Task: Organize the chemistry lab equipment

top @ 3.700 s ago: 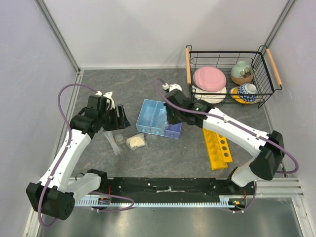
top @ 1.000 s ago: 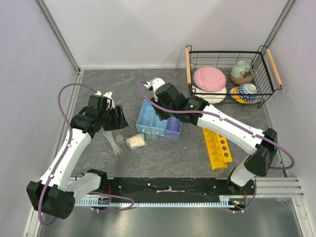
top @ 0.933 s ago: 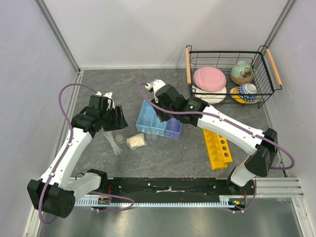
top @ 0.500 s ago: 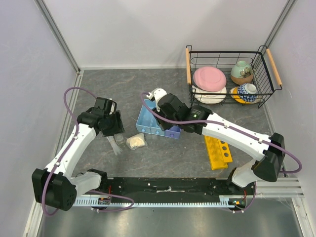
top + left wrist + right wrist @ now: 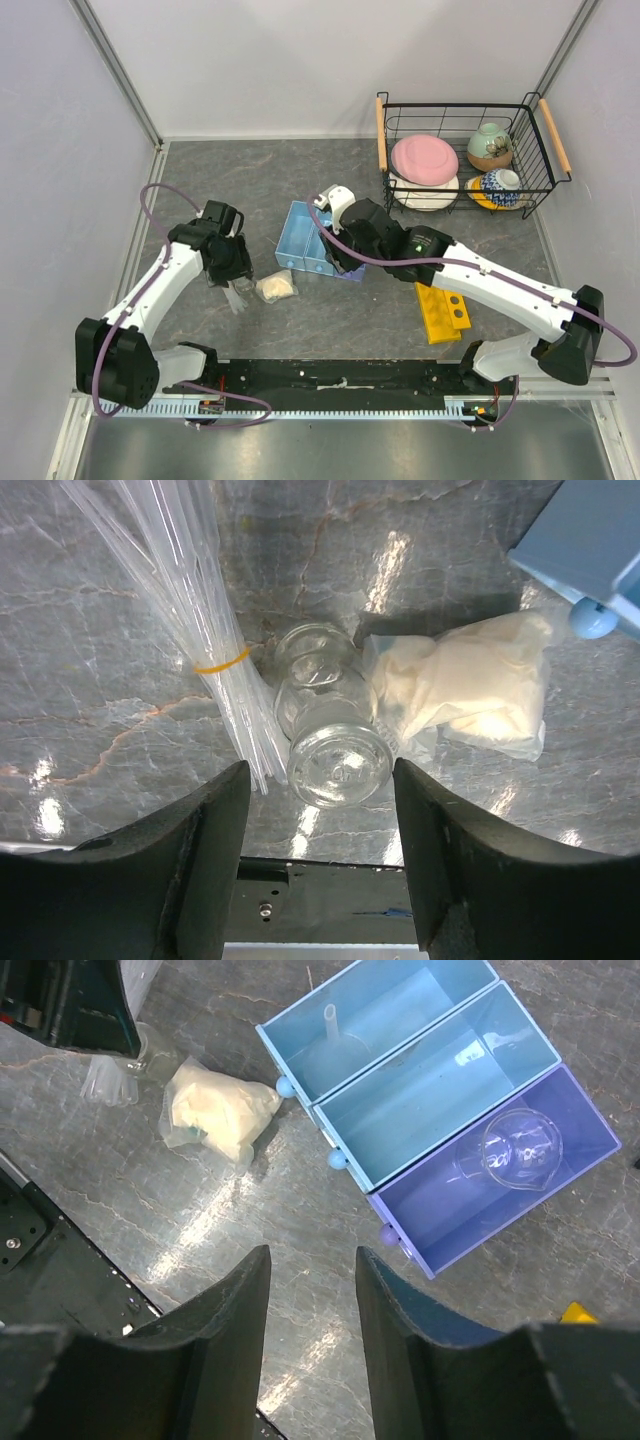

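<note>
The left claw point(image 5: 320, 780) hangs low over the worktop point(image 5: 330, 175) with its jaws set wide and nothing gripped. In its wrist view a small clear glass jar point(image 5: 333, 750) stands upright below the gap, and neither finger appears to touch it. Against the jar at 9 o'clock lies a bundle of thin clear test tubes point(image 5: 185, 600) bound by a yellow band point(image 5: 222, 663). Just beside the jar at 3 o'clock sits the cream lump point(image 5: 475, 685). The right claw point(image 5: 312, 1260) is partly open and empty, hovering above bare worktop at 7 o'clock of the blue three-compartment tray point(image 5: 440, 1090). One end compartment of the tray holds the funnel point(image 5: 335, 1045), the other end compartment holds the small clear beaker point(image 5: 515, 1150), and the middle one holds nothing. Seen from overhead, the yellow rack point(image 5: 440, 300) lies at 4 o'clock of the tray, and the black wire basket point(image 5: 460, 103) stands at 1 o'clock.
</note>
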`<action>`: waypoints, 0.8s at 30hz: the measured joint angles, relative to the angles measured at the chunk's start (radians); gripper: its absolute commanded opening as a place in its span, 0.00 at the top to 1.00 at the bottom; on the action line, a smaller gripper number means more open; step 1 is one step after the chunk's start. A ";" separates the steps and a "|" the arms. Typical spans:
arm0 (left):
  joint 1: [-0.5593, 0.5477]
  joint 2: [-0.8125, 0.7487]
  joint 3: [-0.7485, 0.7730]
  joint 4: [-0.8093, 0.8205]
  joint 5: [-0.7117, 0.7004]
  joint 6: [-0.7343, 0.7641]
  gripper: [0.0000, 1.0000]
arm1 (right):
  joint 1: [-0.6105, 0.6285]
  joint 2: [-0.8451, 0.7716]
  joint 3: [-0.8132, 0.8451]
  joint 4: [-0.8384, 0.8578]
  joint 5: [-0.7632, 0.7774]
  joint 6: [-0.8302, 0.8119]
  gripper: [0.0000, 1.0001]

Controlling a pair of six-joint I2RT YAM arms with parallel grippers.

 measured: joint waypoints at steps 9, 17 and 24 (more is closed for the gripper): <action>-0.035 0.053 -0.021 0.008 0.002 -0.054 0.33 | 0.003 -0.060 -0.061 0.031 -0.024 0.000 0.51; -0.050 0.130 -0.028 0.047 -0.002 -0.078 0.34 | 0.004 -0.097 -0.101 0.044 -0.029 0.000 0.51; -0.050 0.160 -0.027 0.065 -0.028 -0.081 0.35 | 0.005 -0.113 -0.113 0.054 -0.029 0.000 0.51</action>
